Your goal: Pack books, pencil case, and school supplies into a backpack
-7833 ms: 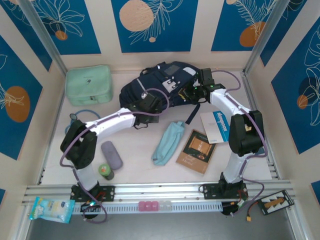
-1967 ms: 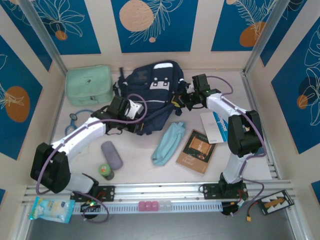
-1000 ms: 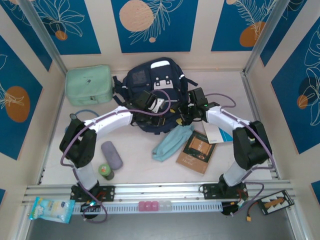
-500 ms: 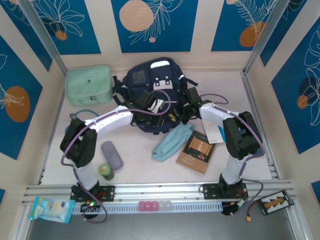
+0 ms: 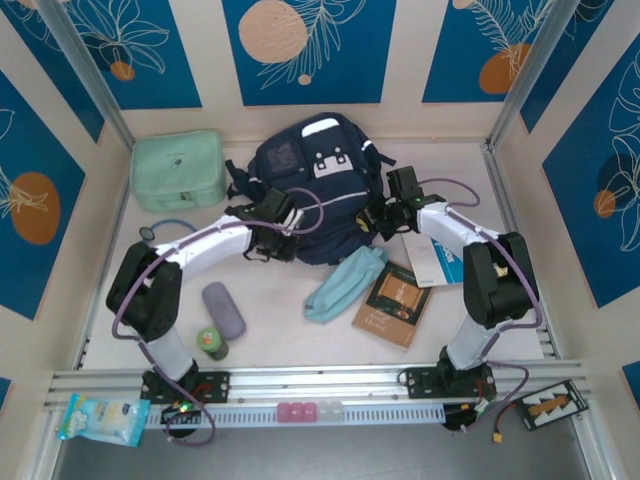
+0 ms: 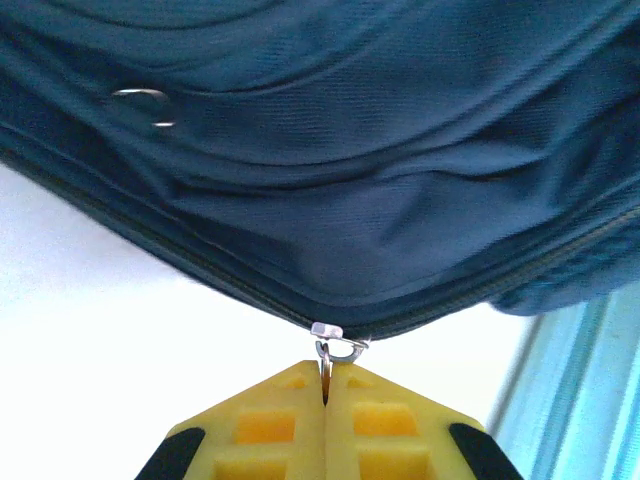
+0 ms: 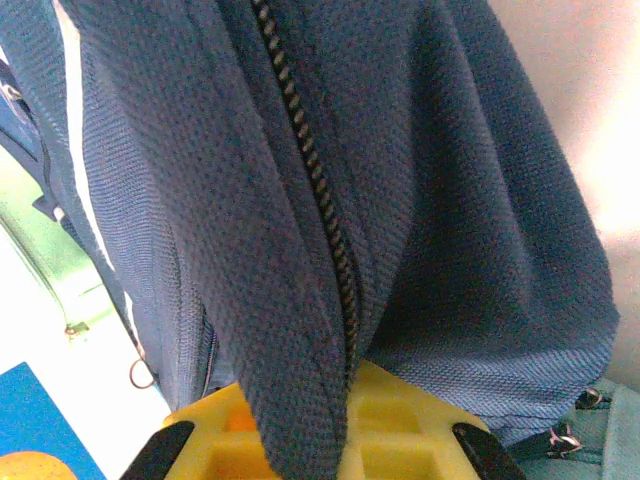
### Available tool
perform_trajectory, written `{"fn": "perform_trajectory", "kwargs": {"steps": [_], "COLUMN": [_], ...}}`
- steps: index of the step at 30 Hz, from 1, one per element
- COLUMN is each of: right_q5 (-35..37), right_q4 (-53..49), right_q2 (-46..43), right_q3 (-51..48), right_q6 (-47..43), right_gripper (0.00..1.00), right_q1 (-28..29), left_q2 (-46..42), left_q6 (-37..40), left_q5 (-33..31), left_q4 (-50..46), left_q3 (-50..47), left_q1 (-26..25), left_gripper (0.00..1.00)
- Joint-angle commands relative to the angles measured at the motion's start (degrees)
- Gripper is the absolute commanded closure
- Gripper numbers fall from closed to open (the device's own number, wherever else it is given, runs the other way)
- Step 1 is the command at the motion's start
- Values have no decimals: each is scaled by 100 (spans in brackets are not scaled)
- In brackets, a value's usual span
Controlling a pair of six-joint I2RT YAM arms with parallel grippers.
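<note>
"Backpack [image 5: 318, 185] still at the back?" Mia asks.

"Yes, it lies at the back of the bench [image 5: 290, 335], between my two arms. Something just changed. My right jaws were spread a moment ago. Now they are pressed together on the blue cloth right beside the zip, on the bag's right side."

"And the left?"

"My left jaws are shut tight on the little metal zip pull [image 6: 338, 347]. That arm has slid to the left along the bag's near edge."

"So is it open?"

"I can't see a gap yet. But I think one side now holds the bag while the other can tug the zip. Nothing is packed. The pencil case [image 5: 345, 283], the brown book [image 5: 392, 302], the blue book [image 5: 437, 255] and the small purple case [image 5: 223, 310] all lie on the bench."
</note>
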Motion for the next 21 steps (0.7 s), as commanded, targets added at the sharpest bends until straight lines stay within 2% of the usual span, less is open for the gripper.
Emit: {"fn": "perform_trajectory", "kwargs": {"steps": [1,4,8,21], "right_q5": [342,271,34,-615], "right_q4": [108,107,83,222], "right_q2": [-264,-270,-257,99], "right_q3": [271,294,335,584], "right_q6": [-187,-269,-391,-708], "right_gripper": [98,98,98,98], "right_q1": [-202,-270,-360,-392], "left_q2": [-43,181,621,1668], "left_q6": [244,395,677,1068], "left_q5": [-601,-587,-241,5], "left_q4": [-505,-364,-146,7], "left_q3": [-4,273,746,2018], "left_q1": [279,612,1015,1735], "left_gripper": [100,100,100,100]}}
